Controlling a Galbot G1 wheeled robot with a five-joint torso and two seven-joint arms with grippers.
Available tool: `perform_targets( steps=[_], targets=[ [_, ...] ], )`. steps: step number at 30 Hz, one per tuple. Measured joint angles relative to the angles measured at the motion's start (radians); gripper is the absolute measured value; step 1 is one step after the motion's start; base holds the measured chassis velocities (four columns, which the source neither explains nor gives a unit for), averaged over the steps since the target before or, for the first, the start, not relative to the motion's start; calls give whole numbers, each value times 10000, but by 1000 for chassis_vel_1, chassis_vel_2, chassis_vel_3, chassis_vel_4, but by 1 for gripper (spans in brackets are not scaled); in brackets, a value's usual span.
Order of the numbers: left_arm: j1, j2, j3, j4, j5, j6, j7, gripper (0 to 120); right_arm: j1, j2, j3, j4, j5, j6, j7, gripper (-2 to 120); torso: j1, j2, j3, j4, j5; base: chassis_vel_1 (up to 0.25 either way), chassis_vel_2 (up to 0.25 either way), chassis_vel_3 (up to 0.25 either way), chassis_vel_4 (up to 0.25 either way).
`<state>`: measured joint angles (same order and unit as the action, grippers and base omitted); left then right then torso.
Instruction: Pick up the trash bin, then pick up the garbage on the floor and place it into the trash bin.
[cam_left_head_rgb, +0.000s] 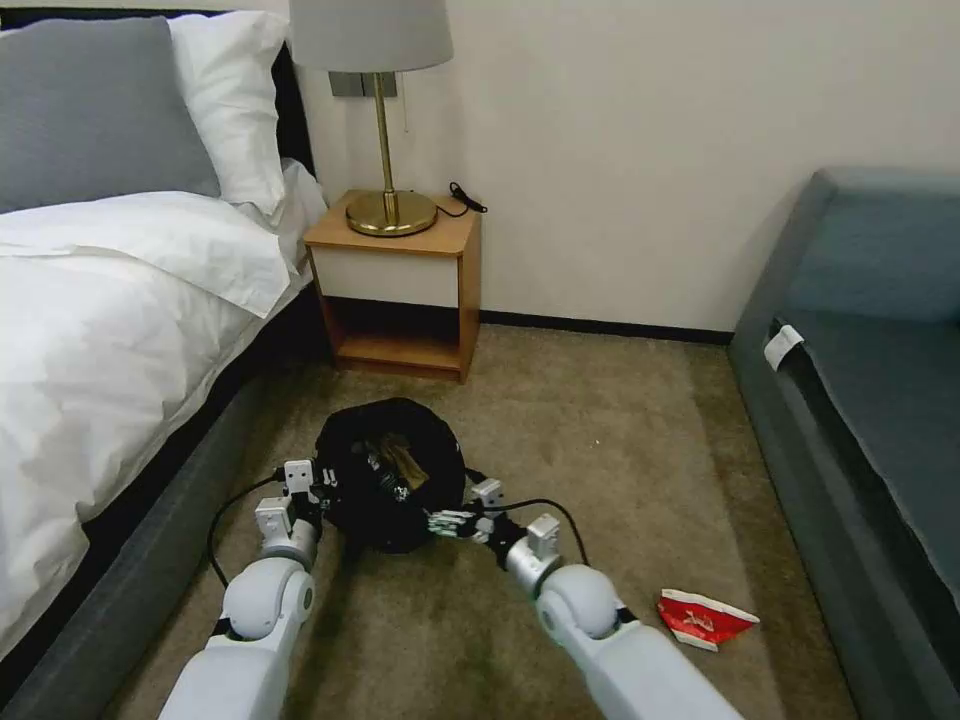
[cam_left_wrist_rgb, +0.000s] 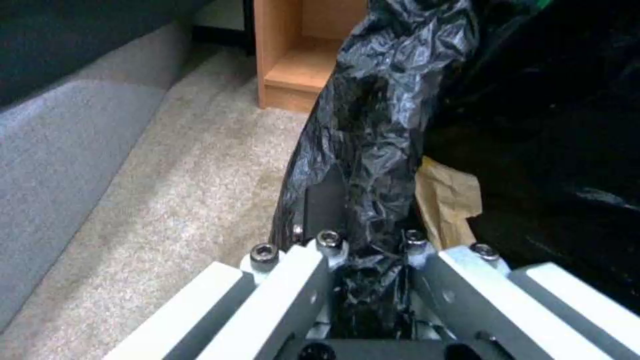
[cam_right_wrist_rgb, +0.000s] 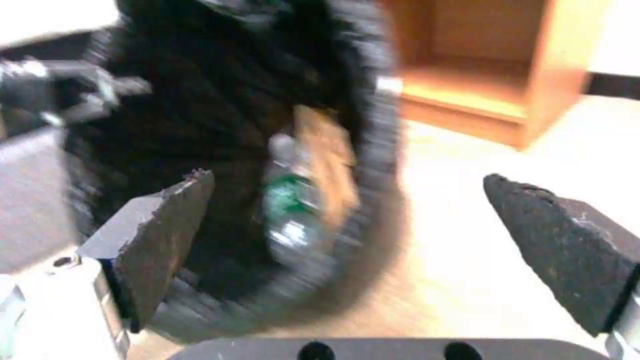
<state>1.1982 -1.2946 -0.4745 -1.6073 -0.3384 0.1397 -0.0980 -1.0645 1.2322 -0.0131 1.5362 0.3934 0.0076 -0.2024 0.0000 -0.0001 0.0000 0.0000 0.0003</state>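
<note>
left gripper (cam_left_head_rgb: 322, 492) clamped on trash bin (cam_left_head_rgb: 392, 487), right gripper (cam_left_head_rgb: 447, 522) agape

Left gripper (cam_left_head_rgb: 322, 497) fingers clamped, right gripper (cam_left_head_rgb: 440, 522) fingers spread wide, both arms extended forward

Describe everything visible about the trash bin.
The trash bin is small and round, lined with a crinkled black plastic bag. It sits tipped toward the camera over the carpet, before the nightstand. The left gripper is clamped on its rim; the right gripper is open beside it. Inside lie brown paper and a green-labelled bottle.
</note>
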Motion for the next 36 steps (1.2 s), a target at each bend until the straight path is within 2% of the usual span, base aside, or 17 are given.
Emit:
perform_targets(
  steps=[1,2,5,6,9,14,28,36],
  targets=[
    [2,17,-5,15,0,-21,5,0,-73,-367,127,129,-35,-130,57,100,0,0,0,0,0,0,0,0,0],
    [2,17,-5,15,0,-21,5,0,-73,-367,127,129,-35,-130,57,100,0,0,0,0,0,0,0,0,0],
    [14,78,-33,63,2,-44,16,0,-239,-1501,410,378,-204,-697,219,100,0,1,0,-1,-2,0,0,0,0],
    [14,78,-33,63,2,-44,16,0,-239,-1501,410,378,-204,-697,219,100,0,1,0,-1,-2,0,0,0,0],
    [33,109,-71,70,8,-62,27,0,-385,-2364,529,514,-331,-1320,293,100,0,1,0,-1,-1,0,0,0,0],
    [29,126,-125,70,64,-64,37,0,-617,-3112,489,536,-323,-1783,217,100,0,1,0,-1,-2,0,0,0,0],
    [77,326,-376,112,129,-68,71,0,-853,-3649,207,168,-256,-2120,-34,100,0,1,0,0,-3,0,0,0,0],
    [-370,535,-578,588,-229,-70,124,0,-1362,-4086,518,389,-266,-2428,-87,100,0,0,0,-1,-4,0,0,0,0]
  ],
)
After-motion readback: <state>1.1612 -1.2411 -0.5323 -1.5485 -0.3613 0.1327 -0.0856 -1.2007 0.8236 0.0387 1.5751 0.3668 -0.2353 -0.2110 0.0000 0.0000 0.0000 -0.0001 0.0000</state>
